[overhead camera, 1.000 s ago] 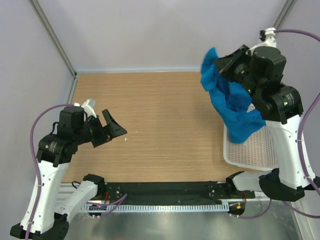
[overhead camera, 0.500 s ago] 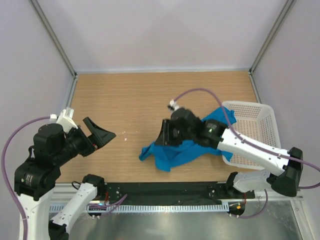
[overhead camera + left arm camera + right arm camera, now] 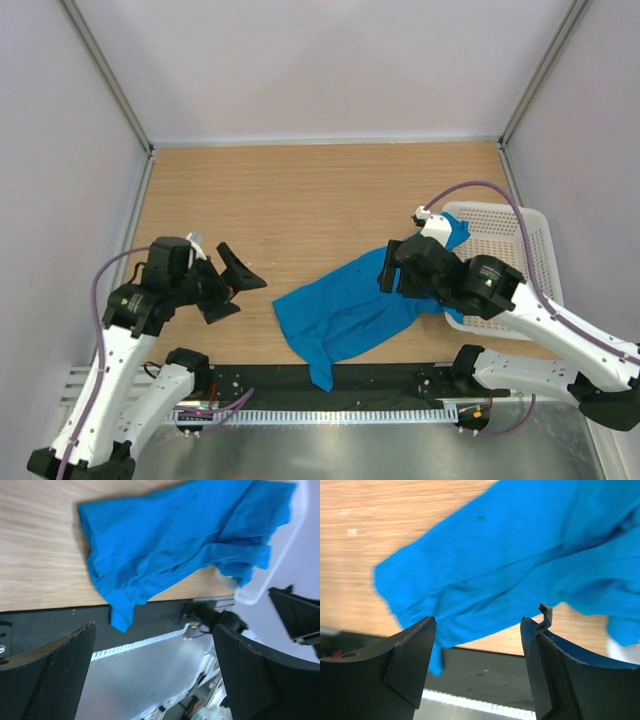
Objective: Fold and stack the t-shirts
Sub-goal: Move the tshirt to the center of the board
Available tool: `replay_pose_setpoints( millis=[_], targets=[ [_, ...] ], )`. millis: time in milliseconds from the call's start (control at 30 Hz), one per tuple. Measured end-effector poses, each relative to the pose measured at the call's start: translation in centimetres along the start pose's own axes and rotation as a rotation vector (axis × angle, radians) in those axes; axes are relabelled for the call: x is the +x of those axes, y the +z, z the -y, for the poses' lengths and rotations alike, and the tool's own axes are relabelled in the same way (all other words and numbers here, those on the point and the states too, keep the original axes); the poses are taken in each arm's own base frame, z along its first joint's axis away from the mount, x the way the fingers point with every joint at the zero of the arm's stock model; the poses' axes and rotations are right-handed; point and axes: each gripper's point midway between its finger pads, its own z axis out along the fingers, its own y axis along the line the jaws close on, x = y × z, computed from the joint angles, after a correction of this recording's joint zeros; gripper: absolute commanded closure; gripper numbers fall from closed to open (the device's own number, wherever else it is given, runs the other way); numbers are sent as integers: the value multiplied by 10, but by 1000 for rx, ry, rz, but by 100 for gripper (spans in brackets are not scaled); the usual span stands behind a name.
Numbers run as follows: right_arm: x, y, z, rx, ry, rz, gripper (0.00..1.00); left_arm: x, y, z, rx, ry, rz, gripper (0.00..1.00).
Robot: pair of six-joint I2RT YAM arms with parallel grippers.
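Across the lower middle of the top view, the shirt [image 3: 345,310] lies rumpled on the table [image 3: 300,200]. It runs up and to the right until one end rests on the rim of the basket [image 3: 520,290]. The opposite end hangs over the near table edge onto the black rail [image 3: 330,378]. My right gripper [image 3: 477,621] hovers over the cloth with its fingers apart and nothing between them. My left gripper [image 3: 154,627] is spread wide too, well to the left of the shirt and facing it.

I judge the step in hand to be spreading the shirt flat, since no fold is possible on a heap like this. To do it well, I should first draw the cloth toward the bare wood in the upper middle, so nothing hangs off the edge or snags on the lattice. Each gripper should pinch a single layer at an outer corner. I cannot tell hem from shoulders in this bunching, so I would go for the two farthest ends. Then I would lift a little, pull the ends apart until the creases go, and lay the shirt down square to the table.
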Motion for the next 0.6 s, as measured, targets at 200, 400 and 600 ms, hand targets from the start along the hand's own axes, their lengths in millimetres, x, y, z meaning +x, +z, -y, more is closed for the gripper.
replay_pose_setpoints(
  millis=[200, 400, 600],
  targets=[
    [-7, 23, 38, 169, -49, -38, 24, 25, 39, -11, -164, 136, -153, 12],
    [-13, 39, 72, 262, -15, -117, 23, 54, 93, -22, -292, 244, -264, 20],
    [-1, 63, 82, 318, -66, -246, 23, 67, 130, -62, -442, 224, -308, 3]
  ],
)
